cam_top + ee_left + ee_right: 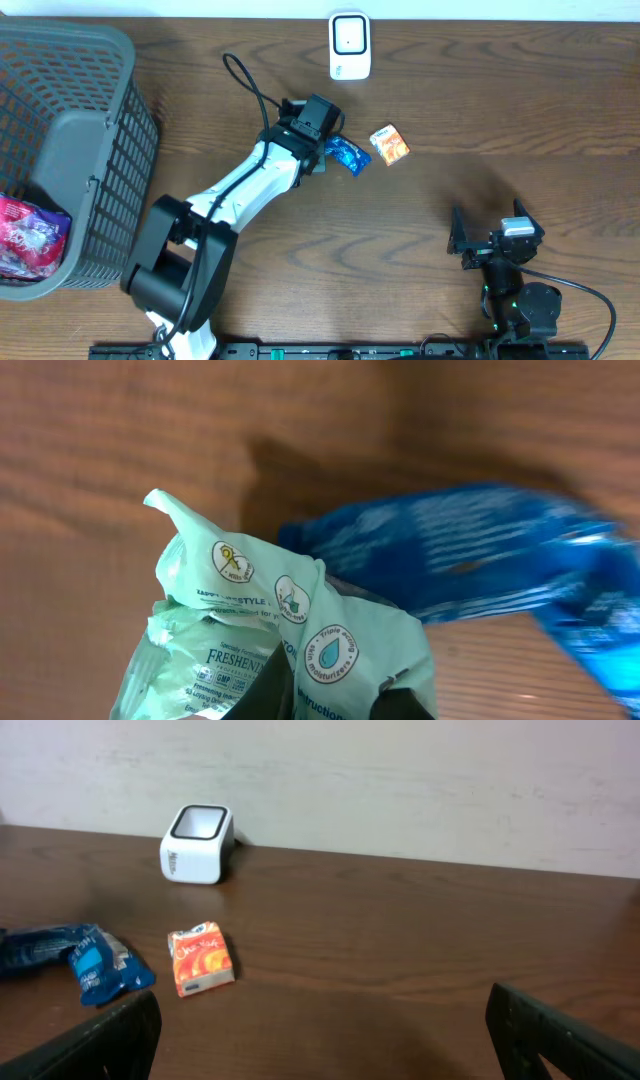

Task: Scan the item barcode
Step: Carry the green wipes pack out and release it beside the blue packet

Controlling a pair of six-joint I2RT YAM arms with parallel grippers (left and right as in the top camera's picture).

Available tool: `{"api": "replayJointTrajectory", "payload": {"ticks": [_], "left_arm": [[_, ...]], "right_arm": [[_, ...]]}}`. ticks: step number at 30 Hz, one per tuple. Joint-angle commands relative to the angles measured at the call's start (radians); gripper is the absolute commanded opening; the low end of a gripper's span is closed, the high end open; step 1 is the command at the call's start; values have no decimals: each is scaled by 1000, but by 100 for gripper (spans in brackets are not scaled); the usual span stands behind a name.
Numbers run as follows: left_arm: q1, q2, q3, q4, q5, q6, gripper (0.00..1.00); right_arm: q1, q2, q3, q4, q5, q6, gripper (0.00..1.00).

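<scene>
Here we are with the left claw [318, 122] clenched on a mint-green wipes packet [290, 630]. The wrist view shows it crumpling up out of the grip at the bottom of the frame, printed face towards the lens. From overhead the packet itself is hidden beneath the claw, in the upper middle of the frame. The white scanner [350, 45] stands at the top centre, near the claw but apart from it.

So the job, as we judge it, is putting down. We want to let the packet go on the table, beside the blue packet; this soft wrapper creases and a folded code may not read. We cannot see where the barcode sits.

A blue packet [348, 155] lies on the table [500, 100] just to the lower right of the claw, with an orange packet [390, 143] beyond it. We should keep clear of both. The right claw [488, 238] sits wide open at lower right, holding nothing.
</scene>
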Motion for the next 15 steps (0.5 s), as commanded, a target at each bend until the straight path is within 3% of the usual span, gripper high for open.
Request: {"api": "replayJointTrajectory", "payload": {"ticks": [1, 8, 15], "left_arm": [[3, 41, 8, -25, -34, -133, 8], [2, 74, 8, 72, 56, -178, 9], [2, 74, 8, 243, 270, -38, 15]], "right_arm": [[6, -5, -2, -4, 1, -12, 99], [6, -5, -2, -4, 1, -12, 99], [6, -5, -2, -4, 1, -12, 99]]}}
